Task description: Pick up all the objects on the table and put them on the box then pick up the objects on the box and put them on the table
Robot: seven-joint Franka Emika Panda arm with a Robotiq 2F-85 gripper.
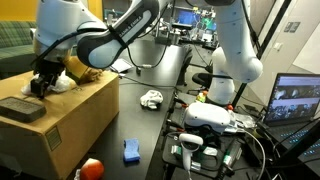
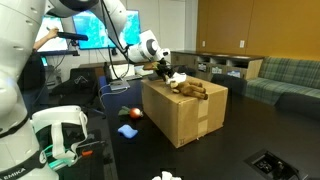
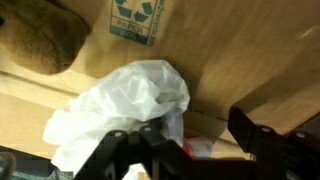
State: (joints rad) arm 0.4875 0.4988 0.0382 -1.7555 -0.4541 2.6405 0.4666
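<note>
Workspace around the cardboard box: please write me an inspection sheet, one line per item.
Surface: black table, cardboard box standing on it.
Job's things: on the box brown plush, white crumpled item, dark flat block; on the table blue object, orange object, white object.
Clutter: white headset, laptop.
Grippers: gripper open, low over the white crumpled item.
Cables: cables beside the white headset.
Surroundings: couch, monitor.

This is a robotics lab with an office feel. Lit monitors (image 2: pixel 75 30) glow at the upper left, an open laptop (image 1: pixel 295 100) sits at the right edge beside a long black table (image 1: pixel 150 130), and a plaid couch (image 2: pixel 285 75) stands at the right.
</note>
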